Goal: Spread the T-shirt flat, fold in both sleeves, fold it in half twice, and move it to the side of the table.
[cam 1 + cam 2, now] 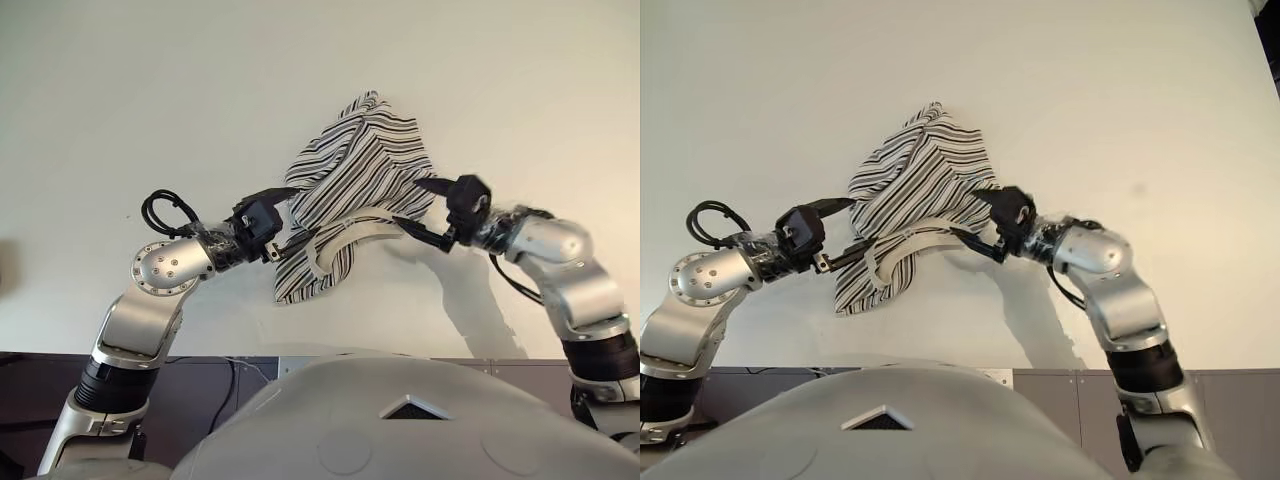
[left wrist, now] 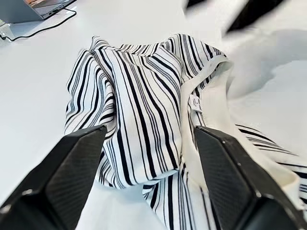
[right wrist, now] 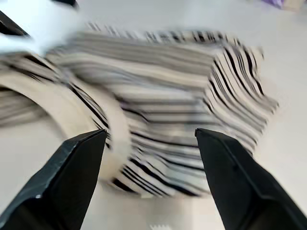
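A black-and-white striped T-shirt point(image 1: 350, 180) lies crumpled in a heap on the white table point(image 1: 150, 100), its cream collar band point(image 1: 345, 235) facing me. My left gripper point(image 1: 285, 220) stands open at the heap's left edge, its fingers point(image 2: 72, 167) on either side of the striped cloth point(image 2: 144, 120). My right gripper point(image 1: 420, 208) is open at the heap's right edge, with the shirt point(image 3: 192, 110) just ahead of its fingers point(image 3: 230, 172). Neither gripper holds any cloth.
The table spreads wide and bare to the left, right and behind the shirt. A laptop point(image 2: 33, 7) with a black cable point(image 2: 43, 26) sits far off at the table's edge in the left wrist view. The table's front edge point(image 1: 250, 357) runs just before my arms.
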